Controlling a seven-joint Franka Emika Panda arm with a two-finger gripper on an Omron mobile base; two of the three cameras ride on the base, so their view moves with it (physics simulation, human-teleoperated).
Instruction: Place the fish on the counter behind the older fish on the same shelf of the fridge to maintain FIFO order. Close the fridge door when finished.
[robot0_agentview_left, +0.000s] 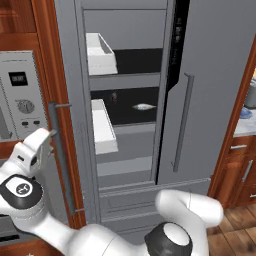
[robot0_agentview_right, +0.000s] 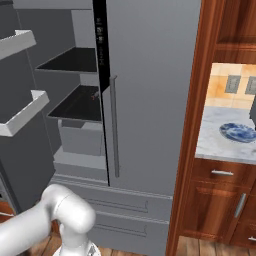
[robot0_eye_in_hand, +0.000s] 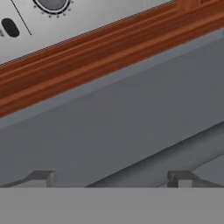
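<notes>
The fingers (robot0_eye_in_hand: 112, 178) stood apart and empty beside the open fridge (robot0_agentview_left: 220, 85) door's bar handle (robot0_agentview_left: 61, 155), well apart from the older fish (robot0_agentview_left: 143, 106) lying on the shelf (robot0_agentview_left: 135, 116) inside.

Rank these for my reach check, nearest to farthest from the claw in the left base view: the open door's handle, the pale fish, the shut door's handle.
1. Open door's handle, right beside the claw, far left.
2. Pale fish, on the middle shelf.
3. Shut door's handle, right of the opening.
</notes>
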